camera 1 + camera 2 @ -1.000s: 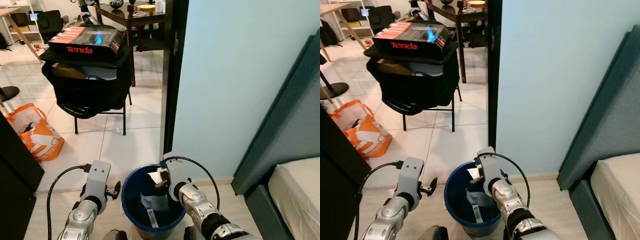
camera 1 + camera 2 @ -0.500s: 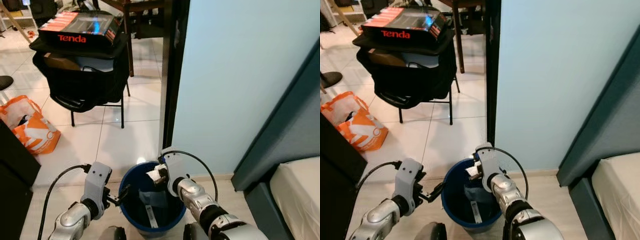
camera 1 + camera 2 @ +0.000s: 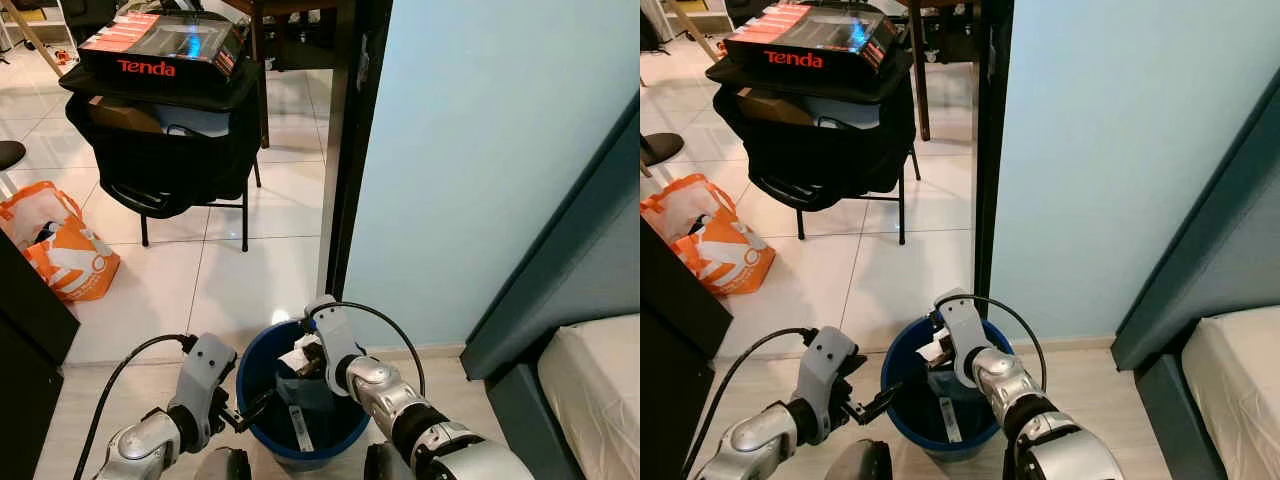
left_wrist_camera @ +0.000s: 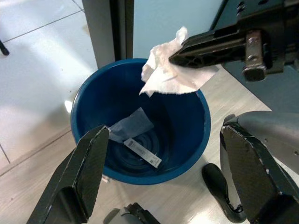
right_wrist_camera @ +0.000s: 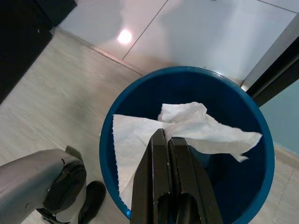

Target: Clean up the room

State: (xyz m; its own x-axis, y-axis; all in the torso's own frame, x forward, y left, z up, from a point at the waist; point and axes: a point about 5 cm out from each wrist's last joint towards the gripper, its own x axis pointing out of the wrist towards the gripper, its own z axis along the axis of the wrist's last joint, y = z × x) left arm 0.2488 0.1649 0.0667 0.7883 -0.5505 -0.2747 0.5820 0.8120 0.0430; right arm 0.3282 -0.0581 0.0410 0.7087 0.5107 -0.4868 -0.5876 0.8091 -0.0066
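The right gripper (image 5: 164, 140) pinches a tissue (image 4: 166, 77) over the bin (image 4: 88, 100) — released off-centre, it could drape on the rim (left gripper (image 4: 163, 175) gapes empty).

"Tenda" stands in red letters on the side of a black box (image 3: 160, 48) atop a chair (image 3: 170, 150); a barcode-like strip label (image 4: 142, 153) in the bin (image 4: 88, 109) is illegible.

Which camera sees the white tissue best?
The right wrist view: the tissue spreads wide over the blue bin, pinched in the right pincer. The left wrist view shows it hanging sideways; the eye views show a small white scrap.
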